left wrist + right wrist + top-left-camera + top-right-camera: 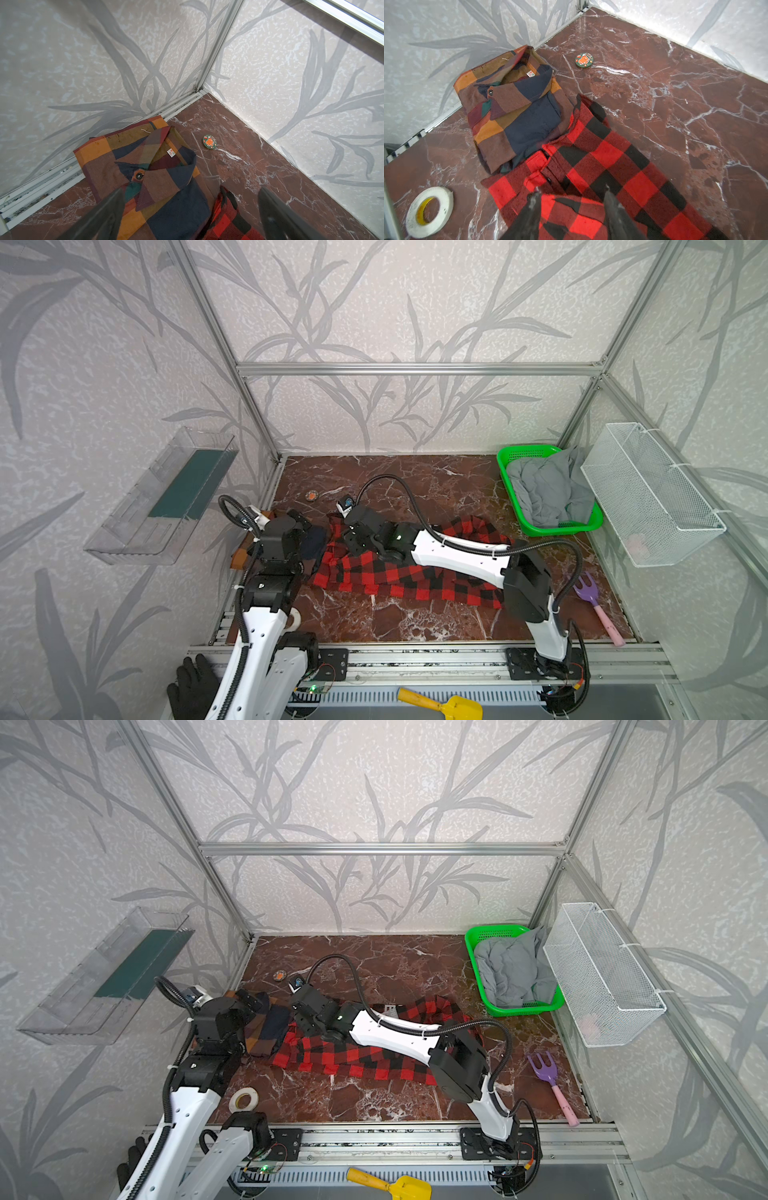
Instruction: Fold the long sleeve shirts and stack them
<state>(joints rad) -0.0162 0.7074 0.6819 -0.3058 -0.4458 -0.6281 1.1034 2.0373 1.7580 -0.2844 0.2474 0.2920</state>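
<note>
With left gripper (191, 191) and right gripper (572, 187) spread empty, we judged the red-and-black check cloth shirt (602, 149) needed squaring before topping the adjoining folded brown-orange-navy plaid shirt (512, 116).

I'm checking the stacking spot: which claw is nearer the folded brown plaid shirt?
Left. The left claw hangs open directly over the brown plaid shirt. The right claw is off to the shirt's side, over the red check shirt that lies against its edge.

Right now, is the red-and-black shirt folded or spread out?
Spread out, not folded: the red-and-black shirt lies long and rumpled across the table, next to the brown plaid shirt, which is a compact folded bundle.
</note>
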